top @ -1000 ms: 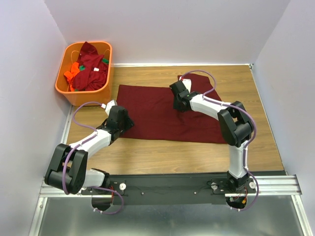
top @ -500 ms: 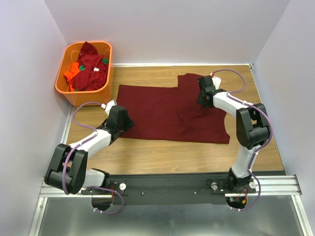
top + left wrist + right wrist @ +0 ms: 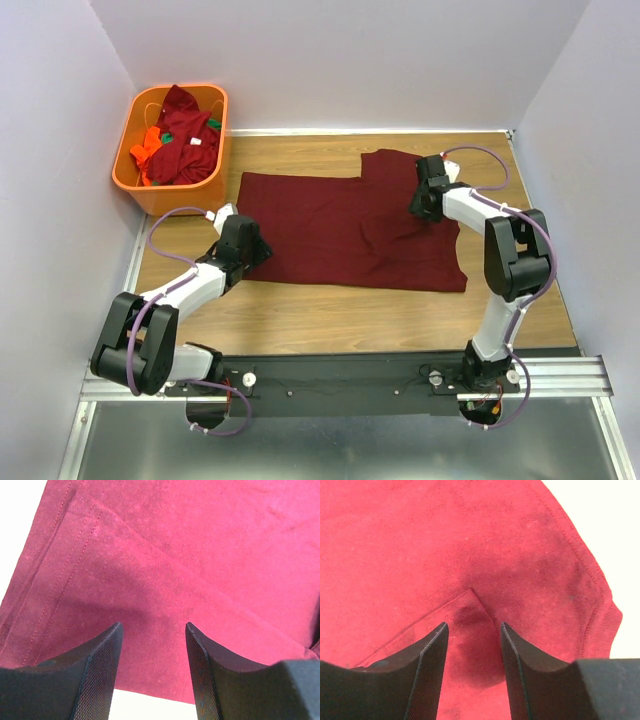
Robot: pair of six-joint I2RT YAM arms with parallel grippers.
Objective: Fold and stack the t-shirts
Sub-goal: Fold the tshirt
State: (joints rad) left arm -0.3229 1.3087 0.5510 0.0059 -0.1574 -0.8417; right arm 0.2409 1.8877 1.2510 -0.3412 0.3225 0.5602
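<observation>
T-shirt point(image 3: 340, 225) is lying flat on bench point(image 3: 330, 310), just right of basket point(image 3: 150, 188). R gripper point(image 3: 424, 202) is moving off shirt's middle to its right end, jaws apart; L gripper point(image 3: 255, 246) apart too. Spreading's nearly done.

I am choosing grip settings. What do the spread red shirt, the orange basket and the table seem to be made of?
Shirt: soft knit cloth, matte, slightly fuzzy; stitched hems show.
Basket: likely plastic, smooth, evenly coloured walls.
Table: wood or wood-look laminate; grain lines show.
</observation>
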